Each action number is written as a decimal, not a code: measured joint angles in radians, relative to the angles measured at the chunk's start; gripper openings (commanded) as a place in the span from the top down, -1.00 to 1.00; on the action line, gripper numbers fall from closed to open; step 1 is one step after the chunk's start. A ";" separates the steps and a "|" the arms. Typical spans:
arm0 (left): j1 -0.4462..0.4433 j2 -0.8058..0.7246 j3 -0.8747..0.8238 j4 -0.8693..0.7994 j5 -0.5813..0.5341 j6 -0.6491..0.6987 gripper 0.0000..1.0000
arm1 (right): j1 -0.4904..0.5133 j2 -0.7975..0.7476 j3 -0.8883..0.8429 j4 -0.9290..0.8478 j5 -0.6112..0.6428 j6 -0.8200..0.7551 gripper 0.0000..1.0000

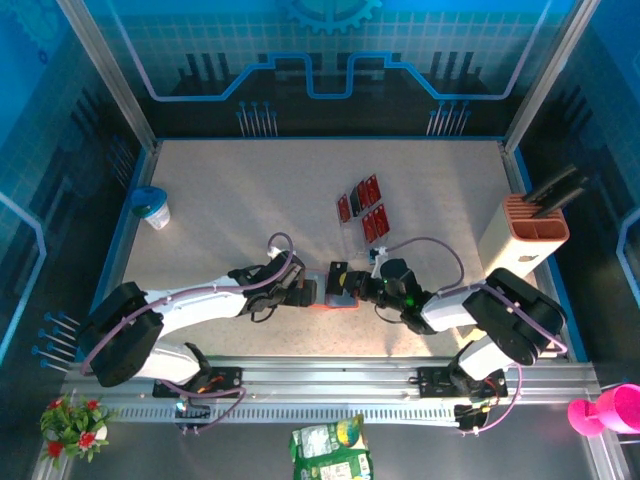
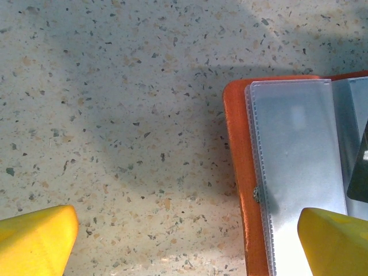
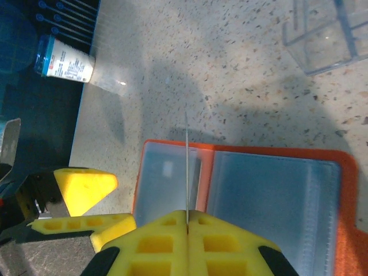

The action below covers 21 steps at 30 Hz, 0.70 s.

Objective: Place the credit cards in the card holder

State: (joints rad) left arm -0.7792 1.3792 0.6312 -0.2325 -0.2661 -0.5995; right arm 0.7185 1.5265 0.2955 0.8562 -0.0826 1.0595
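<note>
- While the right gripper (image 3: 187, 223) is pinching one credit card (image 3: 186, 161) edge-on between its closed yellow fingers, the card is hanging over the open card holder (image 3: 270, 192) at frame centre, close to the fold.
- The holder is lying flat with its orange cover down and clear sleeves facing up. The card's edge is lining up with the left-hand sleeve (image 3: 167, 178), though I cannot tell whether it is touching.
- The left gripper (image 2: 184, 241) is standing spread wide at the bottom of its view. One finger (image 2: 333, 241) is hovering over the sleeve page by the snap stud (image 2: 257, 194), probably to steady it.
- Doing this step well is calling for holding the card parallel to the slot mouth, tilting it shallow, and pinning the page so it is not lifting.
- More red cards (image 1: 360, 205) are lying above centre overhead, near a clear plastic box (image 3: 322, 34).
</note>
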 measured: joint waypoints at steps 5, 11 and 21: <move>0.000 0.000 -0.001 0.000 -0.005 -0.001 -0.99 | 0.002 0.015 -0.008 0.046 0.005 0.013 1.00; -0.001 0.009 -0.014 -0.013 -0.013 -0.003 -0.99 | 0.003 0.020 -0.008 0.072 0.012 0.014 1.00; -0.002 0.015 -0.026 -0.019 -0.018 -0.007 -0.99 | 0.003 0.052 -0.009 0.098 0.016 0.021 1.00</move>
State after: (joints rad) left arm -0.7811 1.3945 0.6048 -0.2520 -0.2844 -0.6067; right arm 0.7219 1.5787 0.2867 0.9546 -0.0669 1.0809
